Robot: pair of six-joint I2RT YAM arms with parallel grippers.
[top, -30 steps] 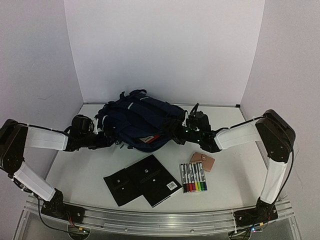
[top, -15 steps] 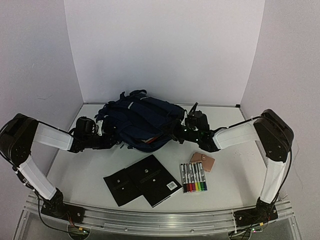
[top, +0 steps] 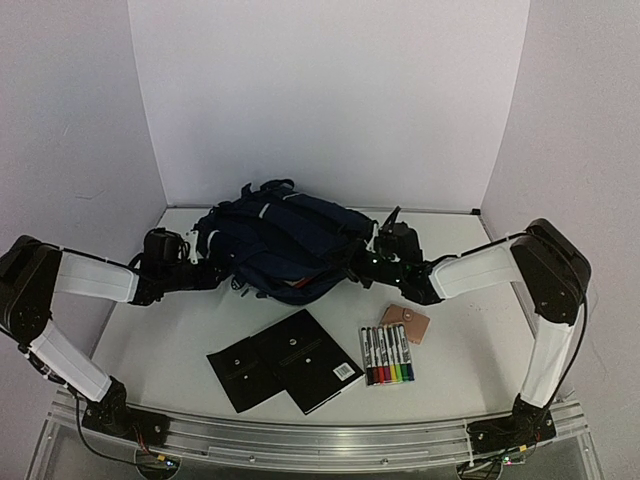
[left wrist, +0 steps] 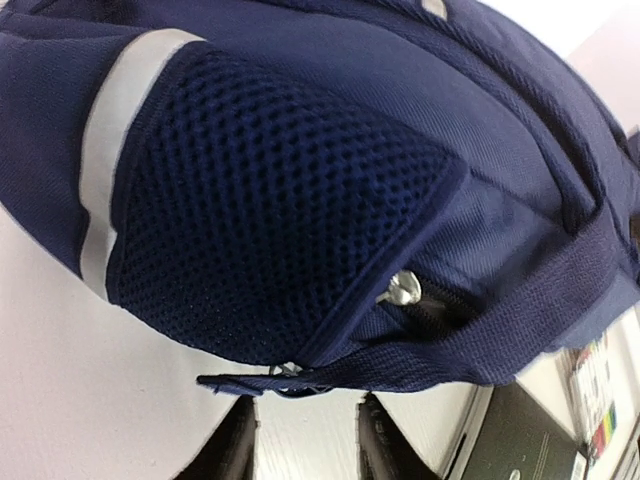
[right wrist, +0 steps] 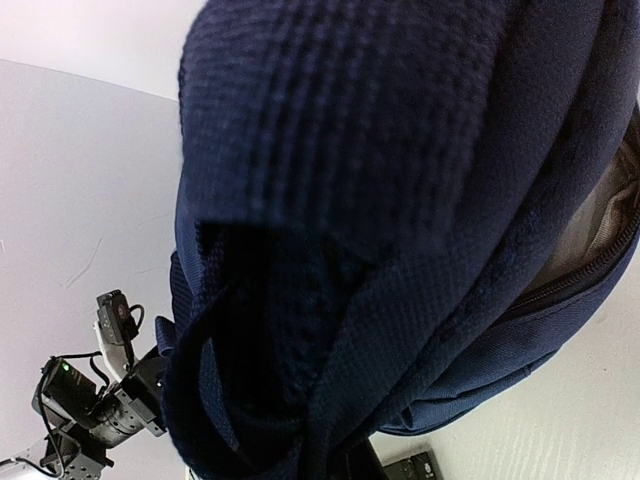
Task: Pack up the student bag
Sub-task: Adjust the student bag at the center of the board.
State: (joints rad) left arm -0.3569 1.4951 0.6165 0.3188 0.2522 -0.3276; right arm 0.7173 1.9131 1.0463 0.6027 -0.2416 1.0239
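The navy-blue student bag (top: 285,245) lies on its side at the back middle of the table, its zip mouth showing grey lining (right wrist: 590,225). My left gripper (top: 205,272) is at the bag's left end. In the left wrist view its fingers (left wrist: 235,450) are open and empty above the table, just below a loose strap (left wrist: 480,355) and the mesh side pocket (left wrist: 280,210). My right gripper (top: 357,262) is at the bag's right end. A padded navy strap (right wrist: 340,250) drapes over it and hides the fingers; it appears shut on that fabric.
Two black notebooks (top: 285,362) lie in front of the bag, one also showing in the left wrist view (left wrist: 530,440). A pack of coloured markers (top: 387,355) and a tan wallet (top: 405,322) lie at the front right. White walls close the back and sides.
My left arm pushed in toward the bag, then drew back a little to the left. The right gripper and the bag have hardly moved.
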